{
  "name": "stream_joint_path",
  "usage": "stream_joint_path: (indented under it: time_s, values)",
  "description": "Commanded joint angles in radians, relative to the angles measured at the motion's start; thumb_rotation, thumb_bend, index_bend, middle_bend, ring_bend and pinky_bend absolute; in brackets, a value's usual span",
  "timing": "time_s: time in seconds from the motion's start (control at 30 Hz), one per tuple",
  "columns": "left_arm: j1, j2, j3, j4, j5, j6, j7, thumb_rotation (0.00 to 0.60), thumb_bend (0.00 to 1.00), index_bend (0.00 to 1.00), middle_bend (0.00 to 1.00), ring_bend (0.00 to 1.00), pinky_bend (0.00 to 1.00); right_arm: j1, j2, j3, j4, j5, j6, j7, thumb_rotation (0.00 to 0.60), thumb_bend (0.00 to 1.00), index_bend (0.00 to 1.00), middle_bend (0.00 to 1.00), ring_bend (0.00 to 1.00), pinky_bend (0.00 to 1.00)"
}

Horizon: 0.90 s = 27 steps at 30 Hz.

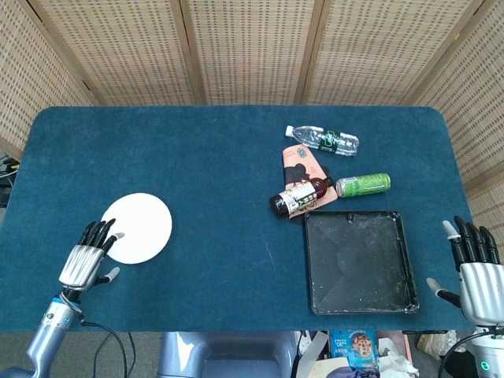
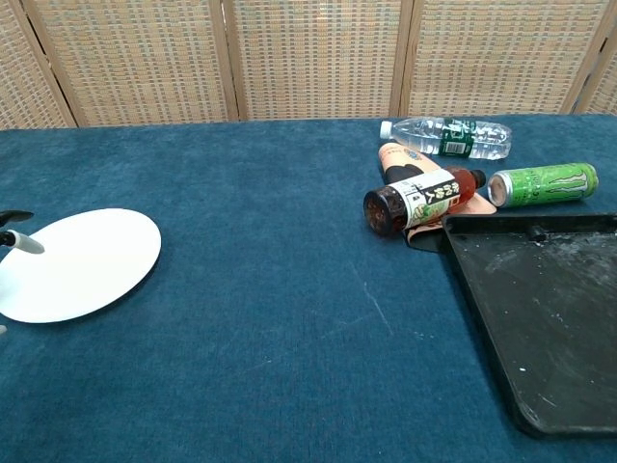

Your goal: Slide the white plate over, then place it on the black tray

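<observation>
Left hand (image 1: 85,256), fingers spread and holding nothing, overlaps the round, flat white plate (image 1: 140,227).

Lying on the blue table (image 1: 220,157) are one white plate (image 1: 138,228), one black tray (image 1: 359,261), two bottles, a clear water bottle (image 1: 321,140) and a dark drink bottle (image 1: 300,195), one green can (image 1: 363,185) and one pink packet (image 1: 301,163). Two hands are showing, left hand (image 1: 85,258) and right hand (image 1: 475,274).

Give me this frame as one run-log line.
phase: reach | left hand: open, fingertips at white plate near-left edge | right hand: open, idle beside black tray | plate: flat on table, not on tray
</observation>
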Motion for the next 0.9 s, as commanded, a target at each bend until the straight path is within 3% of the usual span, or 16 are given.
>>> stream_joint_path:
  time_s: [0.03, 0.5, 0.67, 0.9]
  values:
    - [-0.011, -0.025, -0.002, 0.029, -0.008, -0.012, -0.011, 0.600, 0.25, 0.23, 0.00, 0.00, 0.00, 0.000, 0.002, 0.000, 0.000, 0.000, 0.000, 0.006, 0.600, 0.00, 0.00, 0.00, 0.00, 0.00]
    - [-0.054, -0.091, -0.019, 0.104, -0.036, -0.055, -0.005, 0.600, 0.26, 0.24, 0.00, 0.00, 0.00, 0.002, 0.006, 0.003, 0.005, 0.011, -0.006, 0.022, 0.600, 0.00, 0.00, 0.00, 0.00, 0.00]
    - [-0.068, -0.102, -0.032, 0.115, -0.055, -0.074, -0.013, 0.600, 0.39, 0.28, 0.00, 0.00, 0.00, 0.004, 0.005, 0.004, 0.007, 0.011, -0.007, 0.027, 0.600, 0.00, 0.00, 0.00, 0.00, 0.00]
    - [-0.086, -0.114, -0.057, 0.131, -0.071, -0.066, -0.055, 0.600, 0.54, 0.44, 0.00, 0.00, 0.00, 0.004, 0.003, 0.003, 0.011, 0.010, -0.006, 0.033, 0.600, 0.00, 0.00, 0.00, 0.00, 0.00]
